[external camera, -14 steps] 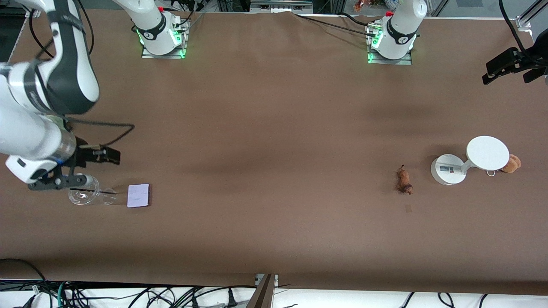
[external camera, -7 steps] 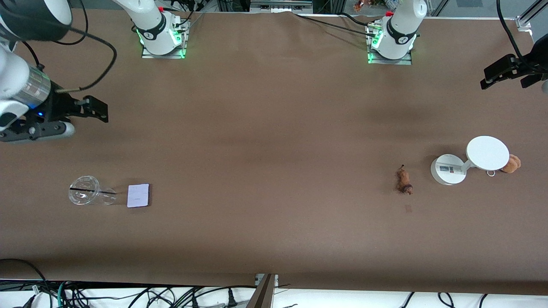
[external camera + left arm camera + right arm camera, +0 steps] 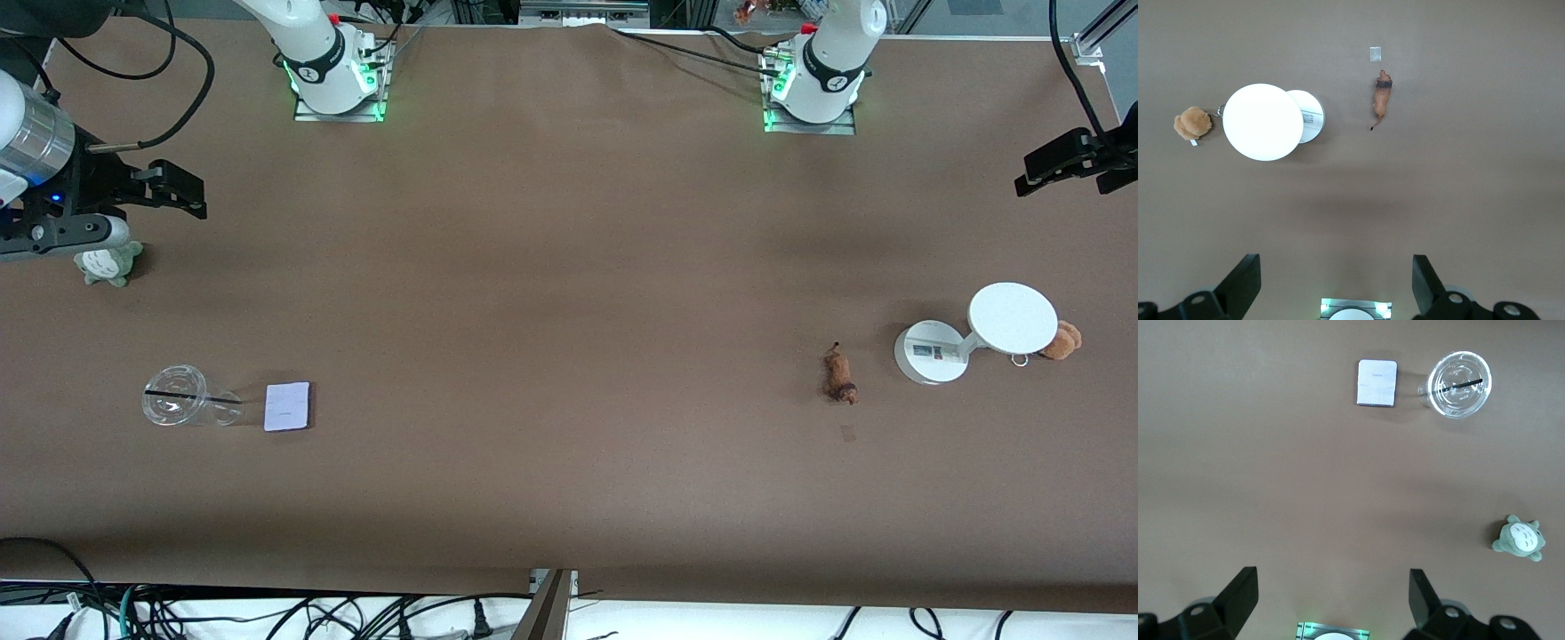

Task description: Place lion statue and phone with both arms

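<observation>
The lion statue (image 3: pixel 838 377), a small orange-brown figurine, lies on the brown table toward the left arm's end, beside the white stand; it also shows in the left wrist view (image 3: pixel 1382 101). The phone (image 3: pixel 287 406), a pale lavender-white rectangle, lies flat toward the right arm's end beside a clear cup; it also shows in the right wrist view (image 3: pixel 1377 383). My left gripper (image 3: pixel 1067 164) is open and empty, high over the table's edge (image 3: pixel 1336 280). My right gripper (image 3: pixel 173 191) is open and empty, high over its end of the table (image 3: pixel 1331 597).
A clear plastic cup (image 3: pixel 176 407) with a black straw stands beside the phone. A grey-green plush (image 3: pixel 108 264) sits near the right gripper. A white round-based stand (image 3: pixel 933 353) and a tan plush (image 3: pixel 1061 340) stand near the lion. A small tape mark (image 3: pixel 848 433) lies nearer the camera than the lion.
My right gripper has risen from beside the cup and drawn back toward its base, uncovering the grey-green plush. My left gripper has shifted slightly at the table's edge. The objects have not moved.
</observation>
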Robot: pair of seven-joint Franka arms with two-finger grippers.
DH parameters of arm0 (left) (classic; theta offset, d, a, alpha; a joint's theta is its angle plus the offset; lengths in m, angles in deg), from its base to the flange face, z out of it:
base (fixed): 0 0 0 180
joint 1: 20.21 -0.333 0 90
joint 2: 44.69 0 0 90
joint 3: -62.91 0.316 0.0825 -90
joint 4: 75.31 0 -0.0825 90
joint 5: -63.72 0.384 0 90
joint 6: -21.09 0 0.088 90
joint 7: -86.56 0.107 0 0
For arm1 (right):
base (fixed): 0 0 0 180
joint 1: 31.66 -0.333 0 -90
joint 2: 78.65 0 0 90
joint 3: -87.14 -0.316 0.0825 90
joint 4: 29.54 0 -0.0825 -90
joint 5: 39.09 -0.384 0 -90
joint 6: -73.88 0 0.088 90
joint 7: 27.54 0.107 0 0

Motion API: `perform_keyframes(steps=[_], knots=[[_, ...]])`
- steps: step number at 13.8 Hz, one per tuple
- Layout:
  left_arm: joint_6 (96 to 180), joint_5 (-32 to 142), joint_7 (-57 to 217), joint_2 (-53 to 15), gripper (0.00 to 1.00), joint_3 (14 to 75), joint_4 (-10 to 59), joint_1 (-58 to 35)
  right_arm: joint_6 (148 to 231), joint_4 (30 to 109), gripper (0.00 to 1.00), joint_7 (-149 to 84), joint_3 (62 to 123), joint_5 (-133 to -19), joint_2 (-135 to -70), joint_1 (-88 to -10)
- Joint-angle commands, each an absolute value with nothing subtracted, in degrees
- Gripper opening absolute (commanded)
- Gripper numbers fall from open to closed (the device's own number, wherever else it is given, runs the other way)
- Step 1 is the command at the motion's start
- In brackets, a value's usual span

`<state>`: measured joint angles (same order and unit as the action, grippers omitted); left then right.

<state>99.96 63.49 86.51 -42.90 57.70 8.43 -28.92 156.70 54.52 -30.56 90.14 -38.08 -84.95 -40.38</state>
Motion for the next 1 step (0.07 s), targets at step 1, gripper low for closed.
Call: perform_keyframes(steps=[1], knots=[[100.1,63.3,87.2,-42.0,1.00,57.3,6.4,-29.0,156.6,55.3,1.00,-31.3,90.0,-38.6,-84.5,-39.9]])
